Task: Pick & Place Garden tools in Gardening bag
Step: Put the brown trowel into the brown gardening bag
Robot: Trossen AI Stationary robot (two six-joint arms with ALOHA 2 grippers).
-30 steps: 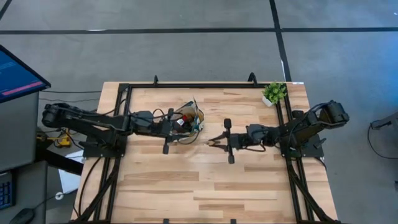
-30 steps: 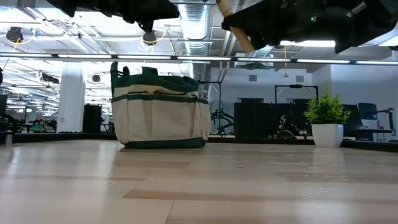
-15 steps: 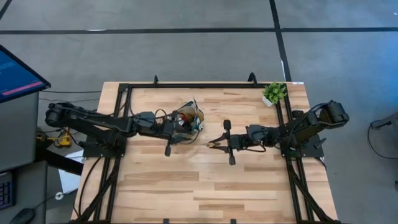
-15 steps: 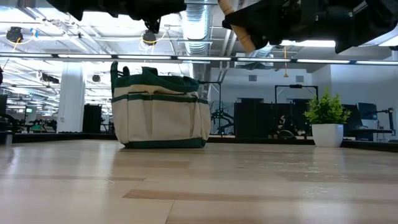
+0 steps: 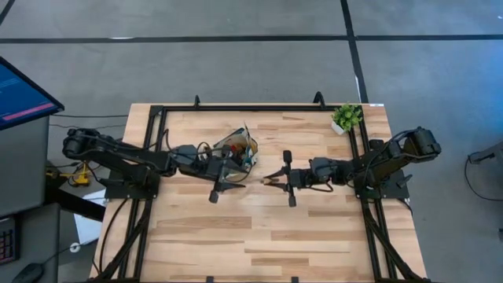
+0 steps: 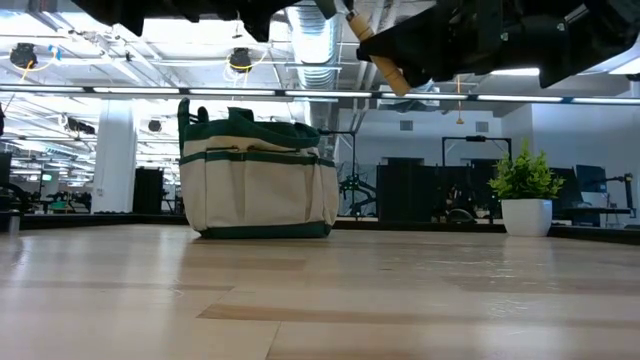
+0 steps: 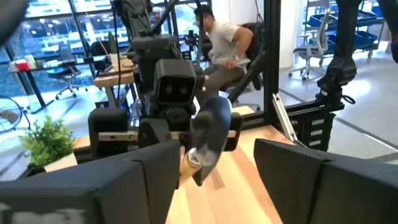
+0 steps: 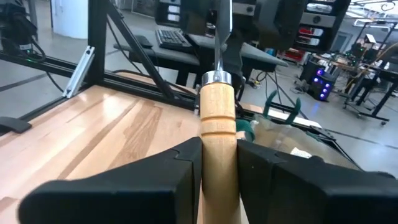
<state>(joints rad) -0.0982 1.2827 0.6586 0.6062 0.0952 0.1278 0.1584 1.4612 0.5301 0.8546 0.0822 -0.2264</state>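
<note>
The gardening bag (image 5: 240, 148), cream with green trim, stands upright on its base (image 6: 262, 230) at the table's far middle. My right gripper (image 5: 284, 179) is shut on a trowel (image 5: 271, 179) with a wooden handle (image 6: 380, 60), held high above the table beside the bag. The silver blade (image 7: 210, 127) points toward my left gripper. My left gripper (image 5: 242, 174) is open just near of the bag. In the left wrist view its fingers (image 7: 149, 174) stand wide on either side of the blade, which is a little ahead of them and untouched. My right gripper pinches the trowel's wooden handle (image 8: 217, 134) between its two fingers, behind the metal collar. The fingers come level from the table's right and lie along the handle. The trowel is lifted clear of the table, its blade toward the table's left.
A small green potted plant (image 5: 346, 118) stands at the far right corner. A black frame (image 5: 259, 108) runs along the table's edges. The near half of the tabletop (image 5: 259, 236) is bare wood. A person (image 7: 224, 43) sits in the room beyond the table.
My left gripper has moved from over the bag toward the table's right and slightly toward its near edge, opening near the trowel's blade. My right gripper and the trowel have kept their place.
</note>
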